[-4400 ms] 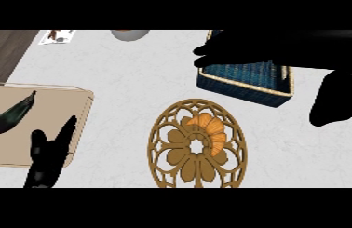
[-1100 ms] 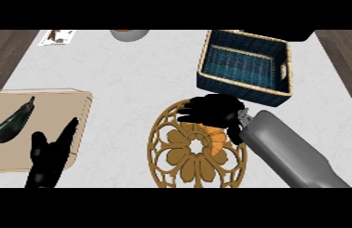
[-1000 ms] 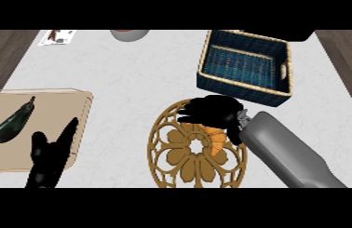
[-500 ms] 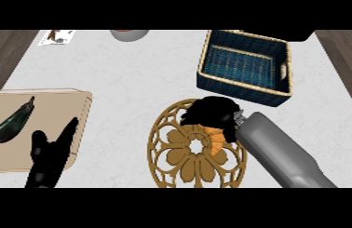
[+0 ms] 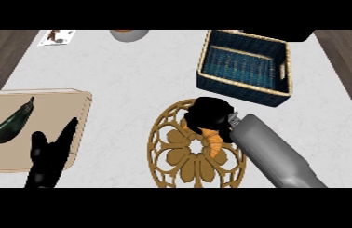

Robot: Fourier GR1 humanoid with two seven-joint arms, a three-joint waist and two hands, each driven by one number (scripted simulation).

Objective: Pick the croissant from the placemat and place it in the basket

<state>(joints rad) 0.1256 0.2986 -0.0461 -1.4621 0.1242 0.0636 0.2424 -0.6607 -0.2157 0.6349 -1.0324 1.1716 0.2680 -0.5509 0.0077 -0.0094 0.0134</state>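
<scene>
Resting at the lower left, the left hand [image 5: 47,161] shows straight, open fingers. On the placemat [image 5: 172,152] lies the croissant [image 5: 214,143], the right hand's [image 5: 210,113] fingers curled over its far end. Beyond stands the basket [image 5: 286,83].

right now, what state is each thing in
right hand: curled round the croissant's top end
croissant: lying on the placemat
placemat: flat on the counter
basket: upright, empty
left hand: open, resting at lower left
board: flat, dark vegetable lying on it
</scene>
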